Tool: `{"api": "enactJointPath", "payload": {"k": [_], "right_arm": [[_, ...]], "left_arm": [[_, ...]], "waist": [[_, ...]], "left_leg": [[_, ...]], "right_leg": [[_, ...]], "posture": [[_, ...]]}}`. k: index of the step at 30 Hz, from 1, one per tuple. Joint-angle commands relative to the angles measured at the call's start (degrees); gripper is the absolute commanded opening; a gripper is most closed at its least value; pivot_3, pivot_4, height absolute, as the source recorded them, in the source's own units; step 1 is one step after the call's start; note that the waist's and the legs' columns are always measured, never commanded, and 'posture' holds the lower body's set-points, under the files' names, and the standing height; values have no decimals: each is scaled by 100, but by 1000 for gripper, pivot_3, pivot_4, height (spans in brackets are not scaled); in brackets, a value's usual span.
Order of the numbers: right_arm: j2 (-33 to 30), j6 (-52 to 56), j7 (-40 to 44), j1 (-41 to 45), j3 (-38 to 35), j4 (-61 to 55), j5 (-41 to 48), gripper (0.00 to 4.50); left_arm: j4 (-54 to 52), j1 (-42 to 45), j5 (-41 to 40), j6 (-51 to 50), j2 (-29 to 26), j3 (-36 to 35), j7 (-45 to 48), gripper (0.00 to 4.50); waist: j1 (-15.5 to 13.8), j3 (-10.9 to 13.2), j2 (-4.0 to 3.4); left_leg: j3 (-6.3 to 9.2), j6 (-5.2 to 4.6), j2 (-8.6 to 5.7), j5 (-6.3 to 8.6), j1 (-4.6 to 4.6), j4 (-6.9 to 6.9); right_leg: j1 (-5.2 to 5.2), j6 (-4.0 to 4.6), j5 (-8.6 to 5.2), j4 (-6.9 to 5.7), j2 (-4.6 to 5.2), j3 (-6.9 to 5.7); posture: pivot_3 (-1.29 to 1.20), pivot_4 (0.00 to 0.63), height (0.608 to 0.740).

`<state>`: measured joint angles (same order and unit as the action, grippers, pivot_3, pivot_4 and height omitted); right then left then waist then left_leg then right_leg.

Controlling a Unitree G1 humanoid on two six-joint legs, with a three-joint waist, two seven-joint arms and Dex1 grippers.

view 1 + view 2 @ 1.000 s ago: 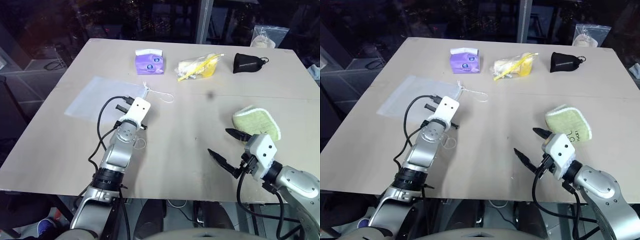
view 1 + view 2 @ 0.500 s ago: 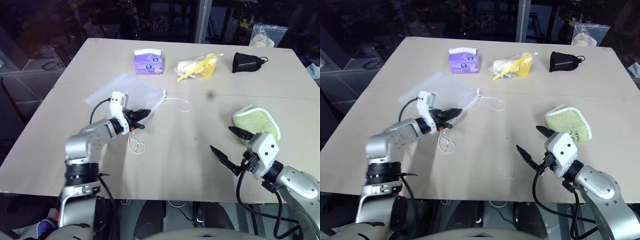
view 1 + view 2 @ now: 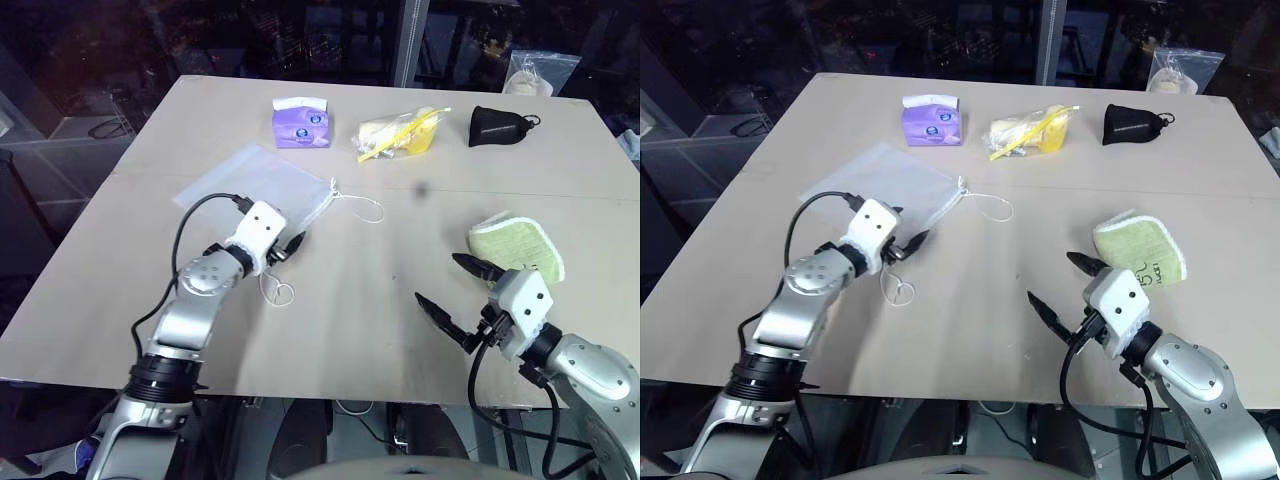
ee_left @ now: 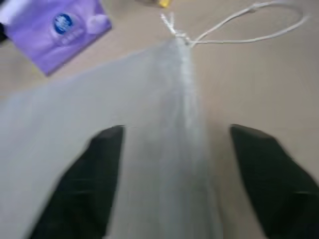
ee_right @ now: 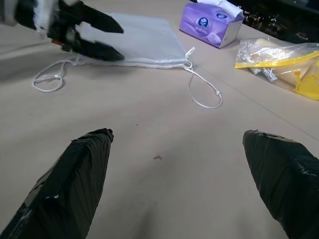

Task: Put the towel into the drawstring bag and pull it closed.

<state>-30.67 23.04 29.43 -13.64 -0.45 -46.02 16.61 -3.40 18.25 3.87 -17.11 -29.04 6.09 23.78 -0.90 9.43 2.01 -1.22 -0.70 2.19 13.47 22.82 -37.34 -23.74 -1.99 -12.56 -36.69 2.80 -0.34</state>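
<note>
The drawstring bag (image 3: 258, 180), a flat sheer white pouch, lies on the left half of the table. One looped cord (image 3: 362, 208) trails from its mouth to the right, and another loop (image 3: 278, 292) lies nearer me. My left gripper (image 3: 292, 244) is open at the bag's near mouth corner. In the left wrist view its fingers (image 4: 94, 174) straddle the mouth edge of the bag (image 4: 149, 124), holding nothing. The pale yellow-green towel (image 3: 517, 246) lies at the right. My right gripper (image 3: 455, 298) hovers open just left of and nearer than the towel, empty.
Along the far side stand a purple tissue pack (image 3: 300, 122), a yellow plastic-wrapped packet (image 3: 400, 135) and a small black pouch (image 3: 500, 125). A clear plastic bag (image 3: 535, 75) sits beyond the far right corner. The table's near edge runs just below both arms.
My left gripper, shut on the bag's mouth while dragging it right, has opened and let go. The bag has settled flat. The right gripper stayed open in place.
</note>
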Motion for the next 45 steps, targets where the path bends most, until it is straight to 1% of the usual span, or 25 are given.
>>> {"api": "enactJointPath", "payload": {"k": [1, 5, 8, 21, 33, 38, 45], "right_arm": [[39, -120, -46, 77, 1, -73, -52, 4500], [20, -66, -14, 123, -13, -96, -42, 4500], [-6, -45, 19, 158, -50, -89, -21, 4500], [54, -104, -18, 30, -21, -94, -83, 4500], [42, -145, 17, -38, -12, -71, -103, 4500], [29, -155, 53, -34, -12, -40, -105, 4500], [12, -170, 70, -52, 1, -41, -96, 4500]], "left_arm": [[28, 68, 532, 263, 207, 229, -497, 3748], [315, 195, 854, 302, 419, 370, -783, 3748], [508, 259, 1011, 331, 491, 337, -952, 3748], [942, 453, 1439, 737, 514, 272, -1422, 3748], [899, 443, 1421, 782, 588, 150, -1562, 3748], [981, 442, 1326, 623, 656, -4, -1597, 3748], [1048, 436, 1401, 365, 627, 87, -1442, 3748]], "waist": [[4, 0, 0], [11, 0, 0], [11, 0, 0], [11, 0, 0], [10, 0, 0], [11, 0, 0], [10, -1, 0]], "left_leg": [[1, 0, 0, 0, 0, 0], [5, 0, 3, 0, -4, 1], [8, 0, 6, 0, -5, 1], [5, 0, 5, 0, -5, 1], [6, 0, 4, 0, -4, 1], [7, 0, 5, 0, -4, 1], [6, 0, 4, 0, -4, 1]], "right_leg": [[0, -2, -1, -1, -1, -1], [0, -3, -2, -4, -8, -4], [0, -4, -2, -6, -11, -7], [0, -4, -2, -6, -9, -5], [0, -4, -1, -6, -8, -6], [0, -4, -1, -6, -8, -7], [0, -4, -1, -6, -8, -6]], "posture": [[0, 150, 740], [0, 150, 740], [0, 150, 740], [0, 150, 740], [0, 150, 740], [0, 150, 740], [0, 150, 740]]}}
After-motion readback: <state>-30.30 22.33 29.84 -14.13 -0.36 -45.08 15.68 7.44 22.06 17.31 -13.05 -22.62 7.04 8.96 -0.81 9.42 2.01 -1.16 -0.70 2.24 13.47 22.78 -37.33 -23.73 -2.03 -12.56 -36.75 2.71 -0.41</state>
